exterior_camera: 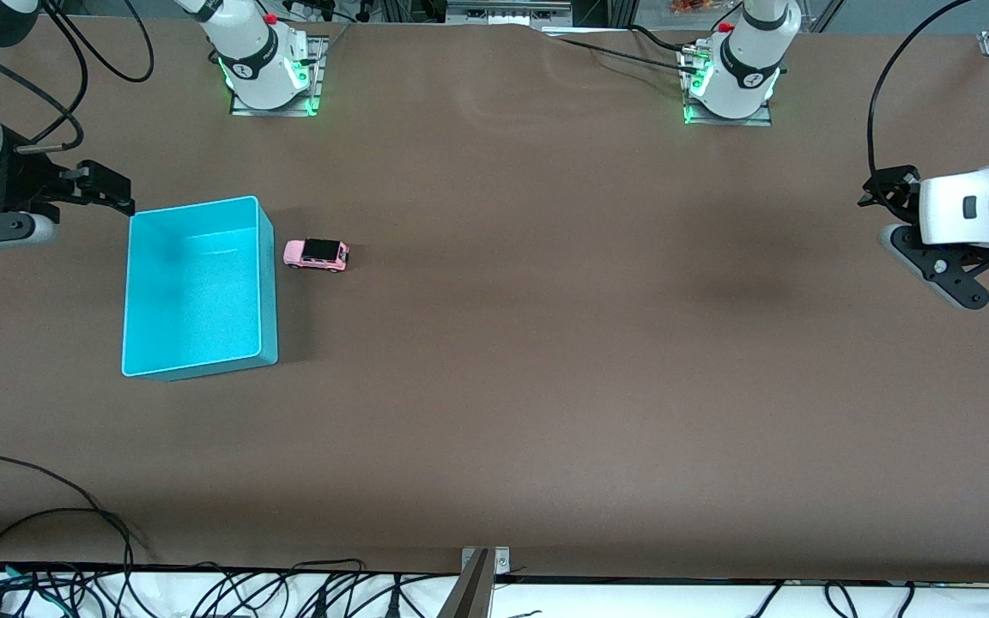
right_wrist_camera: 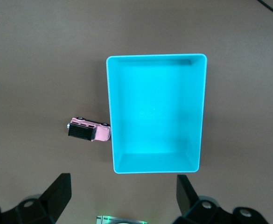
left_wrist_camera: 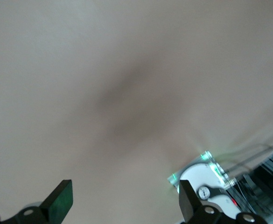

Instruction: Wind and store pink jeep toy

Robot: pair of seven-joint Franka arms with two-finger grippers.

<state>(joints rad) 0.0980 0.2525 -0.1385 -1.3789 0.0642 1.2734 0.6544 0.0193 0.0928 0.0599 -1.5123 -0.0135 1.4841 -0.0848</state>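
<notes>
The pink jeep toy [exterior_camera: 316,254], tiny with a black roof, stands on the brown table right beside the cyan bin [exterior_camera: 194,292], on the bin's side toward the left arm's end. The bin is empty. My right gripper [exterior_camera: 112,190] hangs open and empty in the air at the right arm's end of the table, by the bin's corner. Its wrist view shows the jeep [right_wrist_camera: 88,130] and the bin [right_wrist_camera: 155,112] below its spread fingers [right_wrist_camera: 57,196]. My left gripper [exterior_camera: 881,190] is open and empty, up over the left arm's end of the table, far from the jeep.
The left wrist view shows only bare table and the left arm's base [left_wrist_camera: 204,182] between its open gripper [left_wrist_camera: 124,203]. Both arm bases [exterior_camera: 267,69] stand along the table's edge farthest from the front camera. Cables [exterior_camera: 74,549] lie along the nearest edge.
</notes>
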